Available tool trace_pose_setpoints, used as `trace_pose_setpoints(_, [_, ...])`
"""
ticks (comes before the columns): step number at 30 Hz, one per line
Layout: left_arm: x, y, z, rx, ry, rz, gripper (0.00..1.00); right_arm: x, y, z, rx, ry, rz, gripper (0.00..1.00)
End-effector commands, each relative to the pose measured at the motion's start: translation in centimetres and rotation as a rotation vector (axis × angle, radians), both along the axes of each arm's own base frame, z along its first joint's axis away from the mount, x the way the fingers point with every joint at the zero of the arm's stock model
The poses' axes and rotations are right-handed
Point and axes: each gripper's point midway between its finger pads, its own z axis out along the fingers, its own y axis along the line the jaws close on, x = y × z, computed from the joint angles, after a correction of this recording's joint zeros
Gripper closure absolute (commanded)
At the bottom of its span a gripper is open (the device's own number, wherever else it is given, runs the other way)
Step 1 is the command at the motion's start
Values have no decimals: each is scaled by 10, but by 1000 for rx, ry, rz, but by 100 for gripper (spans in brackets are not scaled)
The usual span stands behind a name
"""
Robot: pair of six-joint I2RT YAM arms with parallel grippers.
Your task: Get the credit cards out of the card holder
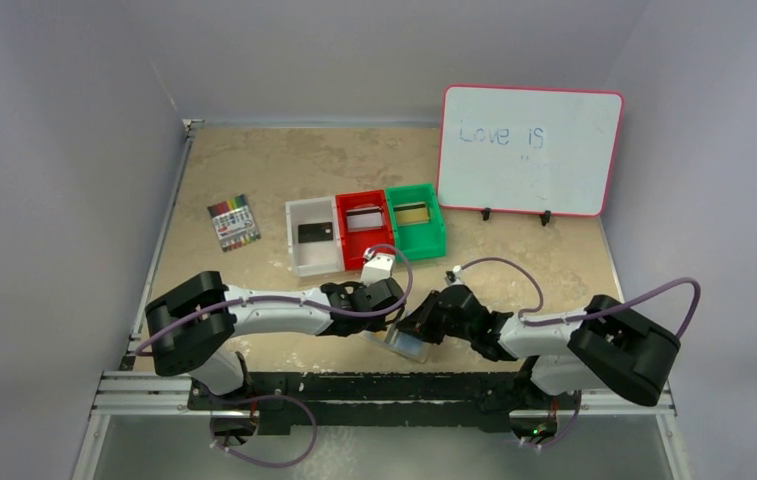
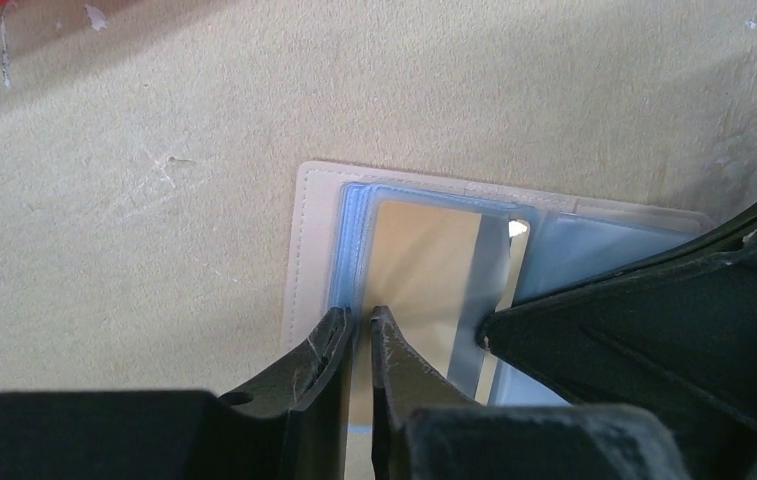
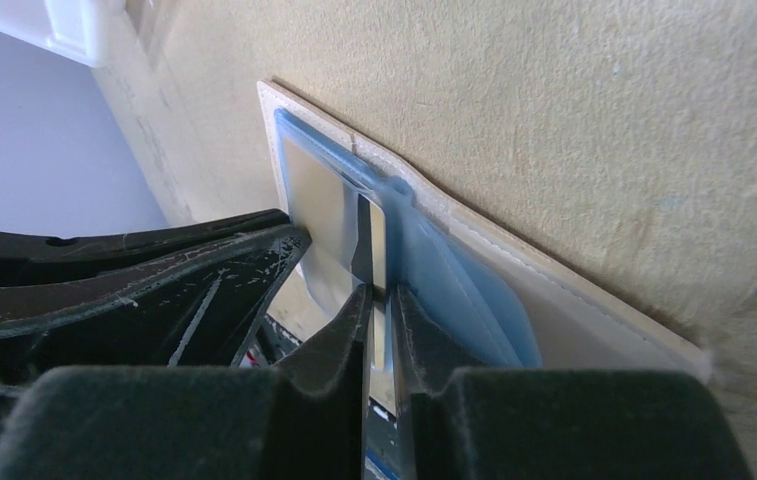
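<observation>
Where the two arms meet at the near middle of the beige counter (image 1: 254, 170), the card holder (image 2: 306, 250) lies open and flat, its pale blue sleeves facing up. The left hand (image 2: 361, 320) is nearly closed, pinching the holder's near sleeve edge. The right hand (image 3: 381, 297) is nearly closed on the thin edge of a tan credit card (image 2: 424, 280) with a grey stripe, sitting in a sleeve.

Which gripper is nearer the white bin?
Left. The left gripper sits near-side and right of the white bin; right gripper farther right. Both pinch at the card holder.
</observation>
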Motion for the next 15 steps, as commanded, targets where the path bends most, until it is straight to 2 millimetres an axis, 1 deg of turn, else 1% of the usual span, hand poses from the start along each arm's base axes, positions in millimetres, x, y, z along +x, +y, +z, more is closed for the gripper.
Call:
trace_pose_setpoints(1, [-16, 16, -25, 95, 65, -21, 91, 8, 14, 15, 88, -29, -1, 89])
trace_pose_setpoints(3, [-16, 16, -24, 92, 64, -22, 92, 8, 16, 17, 103, -33, 3, 92])
trace_pose_setpoints(5, [-16, 15, -23, 89, 63, -23, 93, 8, 17, 18, 115, -36, 3, 92])
trace_pose_setpoints(9, [-14, 17, -23, 94, 56, -15, 93, 9, 16, 19, 117, -41, 0, 100])
trace_pose_setpoints(15, [-8, 26, -18, 116, 20, 38, 94, 5, 7, 15, 83, -23, -13, 100])
